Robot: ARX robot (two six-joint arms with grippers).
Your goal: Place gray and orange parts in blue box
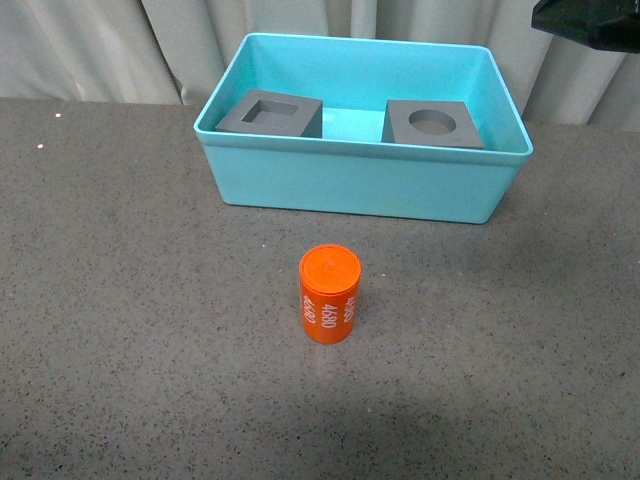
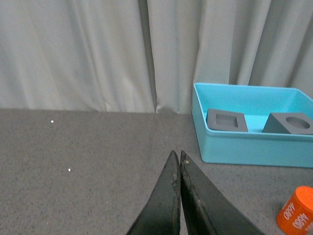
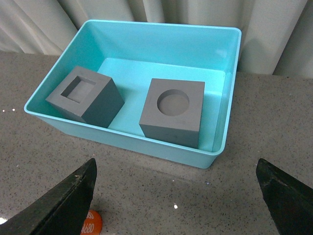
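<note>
The blue box [image 1: 360,190] sits by the worktop's [image 1: 120,300] far edge. It holds 2 gray cubes, set apart: the square-recess cube [image 1: 270,113] by its left wall and the round-recess cube [image 1: 432,124] toward its right wall. The orange cylinder [image 1: 330,294] stands upright mid-worktop, outside the box. The left fingers [image 2: 171,191] are pressed together on nothing. The right fingers [image 3: 68,200] are spread wide, holding nothing.

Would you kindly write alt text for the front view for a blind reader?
An orange cylinder stands upright on a dark table, in front of a light blue box. Inside sit a gray cube with a square recess, left, and a gray cube with a round recess, right.
</note>
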